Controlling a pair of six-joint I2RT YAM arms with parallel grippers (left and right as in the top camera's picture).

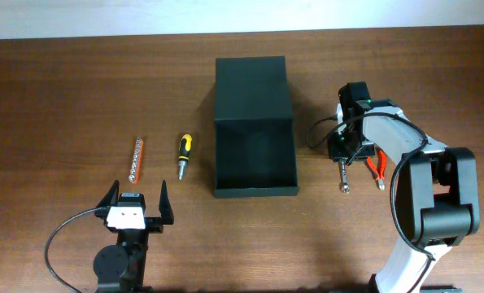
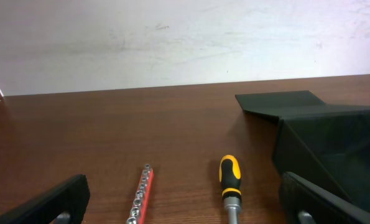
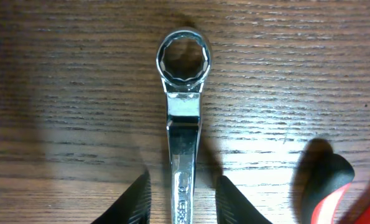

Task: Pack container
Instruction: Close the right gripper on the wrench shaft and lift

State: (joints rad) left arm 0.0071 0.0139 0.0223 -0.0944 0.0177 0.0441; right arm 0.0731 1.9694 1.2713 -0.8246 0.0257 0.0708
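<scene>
Right wrist shows right claw (image 3: 181, 186) half-closed astride an ungripped wrench (image 3: 182, 124); overhead shows left claw (image 1: 137, 189) wide, empty.

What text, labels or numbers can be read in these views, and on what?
Nothing legible in any view.
Wrench: stamped marks low on the shank, cut off by the frame edge, unreadable.
Container: plain dark surfaces, no label visible.
Screwdriver: no print visible on the handle.
Socket rail: any size marks are too small to read.
</scene>
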